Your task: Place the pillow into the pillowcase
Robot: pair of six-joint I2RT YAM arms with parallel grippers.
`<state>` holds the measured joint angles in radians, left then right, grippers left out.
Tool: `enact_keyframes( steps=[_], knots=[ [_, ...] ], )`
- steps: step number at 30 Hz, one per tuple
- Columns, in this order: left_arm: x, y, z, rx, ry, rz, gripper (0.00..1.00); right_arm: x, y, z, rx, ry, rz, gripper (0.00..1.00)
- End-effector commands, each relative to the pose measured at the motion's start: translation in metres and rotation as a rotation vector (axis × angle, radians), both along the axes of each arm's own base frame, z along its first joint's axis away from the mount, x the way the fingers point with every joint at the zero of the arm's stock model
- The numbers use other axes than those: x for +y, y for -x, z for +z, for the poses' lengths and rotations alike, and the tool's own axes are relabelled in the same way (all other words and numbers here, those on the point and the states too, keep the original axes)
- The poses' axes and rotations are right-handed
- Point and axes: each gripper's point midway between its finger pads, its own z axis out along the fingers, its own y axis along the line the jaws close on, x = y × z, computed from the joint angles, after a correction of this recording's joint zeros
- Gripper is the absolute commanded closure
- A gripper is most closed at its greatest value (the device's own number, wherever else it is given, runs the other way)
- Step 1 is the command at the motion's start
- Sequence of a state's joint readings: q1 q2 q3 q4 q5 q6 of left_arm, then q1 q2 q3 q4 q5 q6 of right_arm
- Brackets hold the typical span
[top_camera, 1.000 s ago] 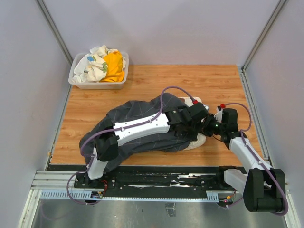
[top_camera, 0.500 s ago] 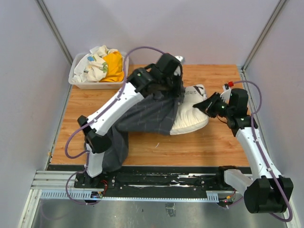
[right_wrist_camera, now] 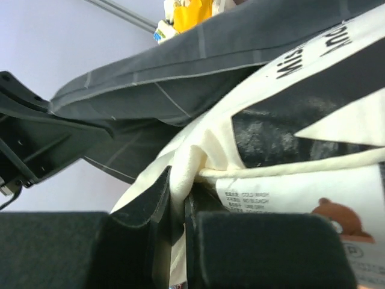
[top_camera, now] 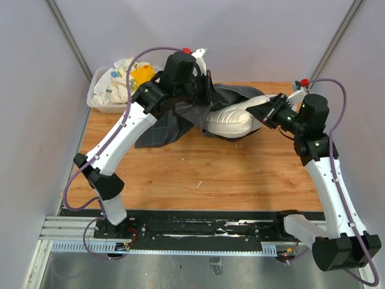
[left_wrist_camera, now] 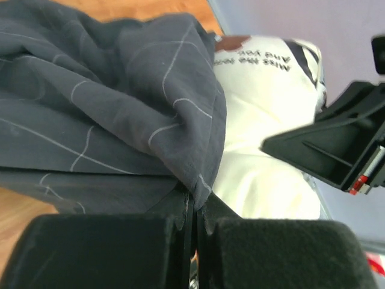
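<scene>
Gripping from both sides, the two arms meet over the far half of the table (top_camera: pixel 210 180). The left gripper (left_wrist_camera: pixel 194 205) is clenched on a hem of the pillowcase (left_wrist_camera: pixel 102 102), with the dark cloth pressed flat between its pads. The right gripper (right_wrist_camera: pixel 178 201) is closed tightly on the seamed edge of the pillow (right_wrist_camera: pixel 198 156), just beside the printed label.

The pillow is held between the two grippers. Its left end is under the pillowcase and its right end is bare. I cannot tell whether its underside touches the wood. The rest of the pillowcase hangs down onto the table under the left arm.

A plastic bin (top_camera: pixel 102 107) stands at the far left corner — a white patterned cloth (top_camera: pixel 117 81) and a yellow cloth (top_camera: pixel 142 74) lie in it.

Bare wood shows across the near half of the table — the side walls stand close at left and right.
</scene>
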<state>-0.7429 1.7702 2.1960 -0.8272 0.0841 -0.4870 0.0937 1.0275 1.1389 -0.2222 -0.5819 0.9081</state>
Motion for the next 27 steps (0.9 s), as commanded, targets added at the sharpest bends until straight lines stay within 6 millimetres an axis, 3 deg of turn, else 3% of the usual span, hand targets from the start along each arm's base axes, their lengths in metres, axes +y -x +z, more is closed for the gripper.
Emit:
enact_keyframes(
  steps=[1,7,11,13,15,17,20,24,27],
  knots=[
    [-0.042,0.040,0.026,0.031,0.211,-0.244,1.00,0.030,-0.008,-0.019,0.000,-0.002,0.049,0.99],
    [-0.055,0.055,0.020,0.052,0.214,-0.296,1.00,0.071,-0.015,-0.072,0.111,0.056,0.139,0.99],
    [-0.051,0.055,0.035,0.022,0.222,-0.286,1.00,0.075,-0.010,-0.059,0.040,0.095,0.120,0.99],
    [-0.054,0.057,0.046,0.016,0.245,-0.306,1.00,0.079,-0.017,-0.067,0.042,0.084,0.103,0.99],
    [-0.057,0.061,0.058,0.009,0.277,-0.332,1.00,0.088,-0.023,-0.091,0.114,0.082,0.135,0.99],
    [-0.057,0.062,0.062,0.001,0.285,-0.335,1.00,0.095,-0.023,-0.091,0.148,0.100,0.194,0.99],
    [-0.052,0.058,0.036,0.029,0.225,-0.308,1.00,0.092,-0.018,-0.054,0.067,0.101,0.196,0.99],
    [-0.046,0.058,-0.010,0.097,0.179,-0.277,1.00,0.069,-0.010,0.007,-0.098,0.125,0.095,0.99],
    [-0.042,0.057,-0.022,0.110,0.169,-0.258,1.00,0.055,-0.004,0.029,-0.153,0.126,0.053,0.99]
  ],
)
